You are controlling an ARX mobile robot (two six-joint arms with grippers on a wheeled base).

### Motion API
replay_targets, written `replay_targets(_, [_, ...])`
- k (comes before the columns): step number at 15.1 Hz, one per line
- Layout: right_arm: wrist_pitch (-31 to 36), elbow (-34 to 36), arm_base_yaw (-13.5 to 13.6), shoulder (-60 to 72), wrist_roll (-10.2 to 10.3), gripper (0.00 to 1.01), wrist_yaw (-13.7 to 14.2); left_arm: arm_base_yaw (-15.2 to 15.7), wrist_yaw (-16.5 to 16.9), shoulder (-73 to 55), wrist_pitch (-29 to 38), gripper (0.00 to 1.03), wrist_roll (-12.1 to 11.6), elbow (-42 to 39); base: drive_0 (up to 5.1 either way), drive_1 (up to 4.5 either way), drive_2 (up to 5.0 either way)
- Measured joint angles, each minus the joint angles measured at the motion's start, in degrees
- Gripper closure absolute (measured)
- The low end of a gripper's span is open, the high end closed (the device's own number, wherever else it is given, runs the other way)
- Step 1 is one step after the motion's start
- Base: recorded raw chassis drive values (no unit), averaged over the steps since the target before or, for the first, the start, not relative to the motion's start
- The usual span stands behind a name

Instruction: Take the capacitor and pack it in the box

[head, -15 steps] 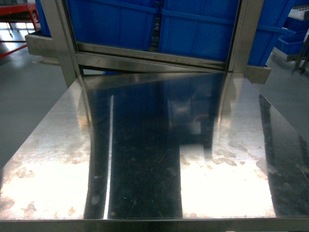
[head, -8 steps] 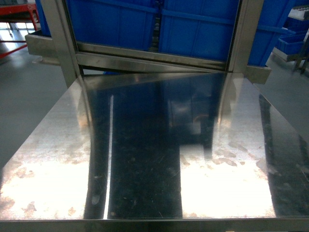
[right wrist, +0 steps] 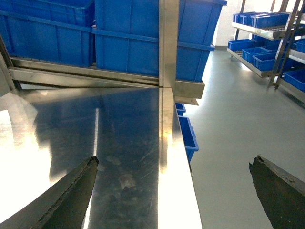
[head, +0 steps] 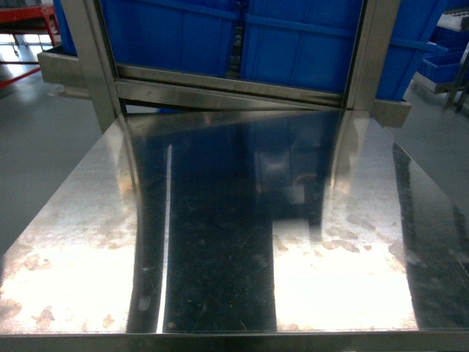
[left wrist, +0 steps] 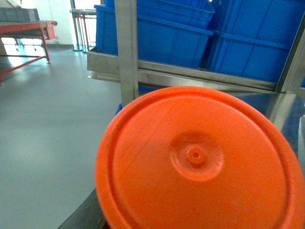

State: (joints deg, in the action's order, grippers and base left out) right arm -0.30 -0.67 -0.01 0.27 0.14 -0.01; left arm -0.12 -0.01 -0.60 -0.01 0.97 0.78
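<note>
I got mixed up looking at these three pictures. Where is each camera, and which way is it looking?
Head: sits high on the robot, looking down over the shiny steel table toward blue bins; no robot parts show.
Left wrist: faces the bins, mostly blocked by a round orange disc; no hand visible.
Right wrist: looks along the table's right edge; the right hand is open.
All three share the blue bins and the table's steel frame.
</note>
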Motion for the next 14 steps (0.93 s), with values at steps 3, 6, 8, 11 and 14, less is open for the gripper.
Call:
replay_targets(3, [0.00,0.00,0.00,0.00,0.00,0.03,0.02,0.00,-0.02,0.00,-0.37,0.59,0.00,0.00,0.0,0.00,0.0])
replay_targets(6, [0.00,0.00,0.00,0.00,0.00,0.03,0.02,0.00,0.00,0.00,-0.37,0.59,-0.02,0.00,0.0,0.00,0.0])
replay_targets(8, [0.00,0.00,0.00,0.00,0.00,0.03,0.02,0.00,0.00,0.00,-0.37,0.59,-0.02,0.00,0.0,0.00,0.0])
replay_targets(11, [0.00,0.00,0.00,0.00,0.00,0.03,0.02,0.00,-0.02,0.00,-0.37,0.59,-0.02,0.00,0.0,0.00,0.0])
replay_targets(14, [0.00,0.00,0.00,0.00,0.00,0.03,0.02,0.00,-0.02,0.00,-0.37,0.59,-0.02,0.00,0.0,0.00,0.0])
